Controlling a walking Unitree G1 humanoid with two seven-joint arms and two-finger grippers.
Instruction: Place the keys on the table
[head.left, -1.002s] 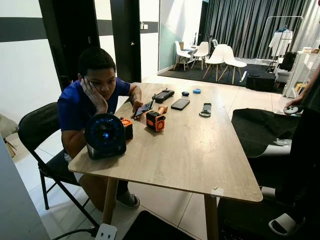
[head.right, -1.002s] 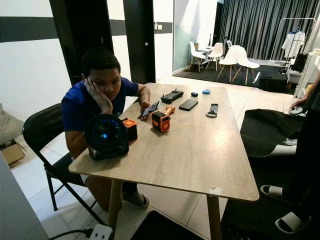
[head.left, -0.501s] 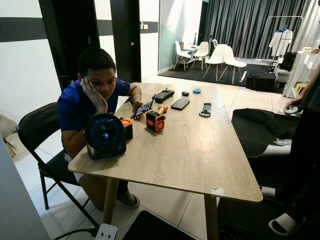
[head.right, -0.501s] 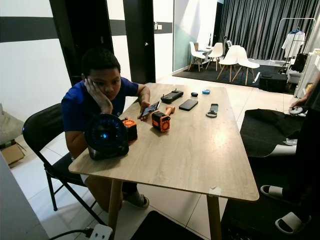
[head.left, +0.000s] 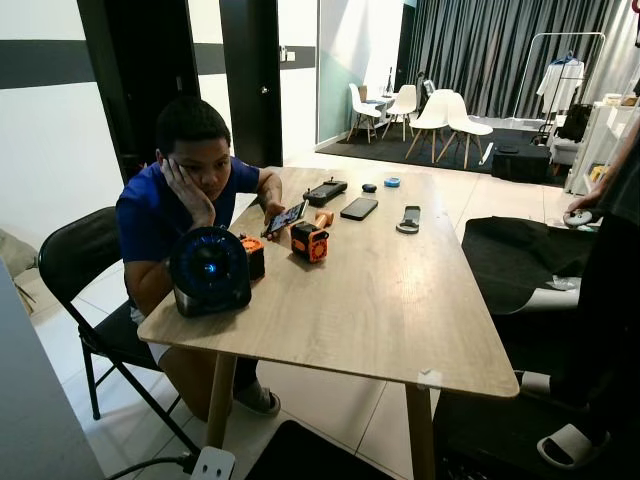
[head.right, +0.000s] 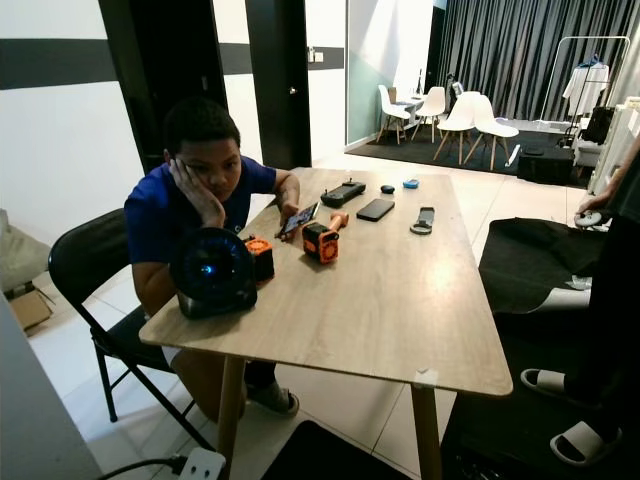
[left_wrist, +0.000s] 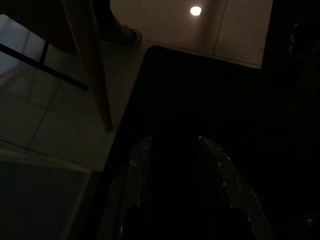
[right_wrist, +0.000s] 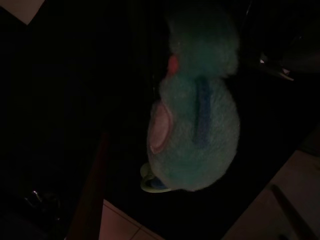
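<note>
Pale tiled floor, white walls with a dark band — dark curtains at the far end, white chairs before them, black door.

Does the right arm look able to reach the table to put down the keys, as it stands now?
Probably yes, once raised: the near half of the table is bare. The arm hangs low, with the fluffy keys dangling; a step closer may help.

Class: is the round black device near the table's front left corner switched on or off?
On: the round black device shows a blue glow at its centre.
</note>
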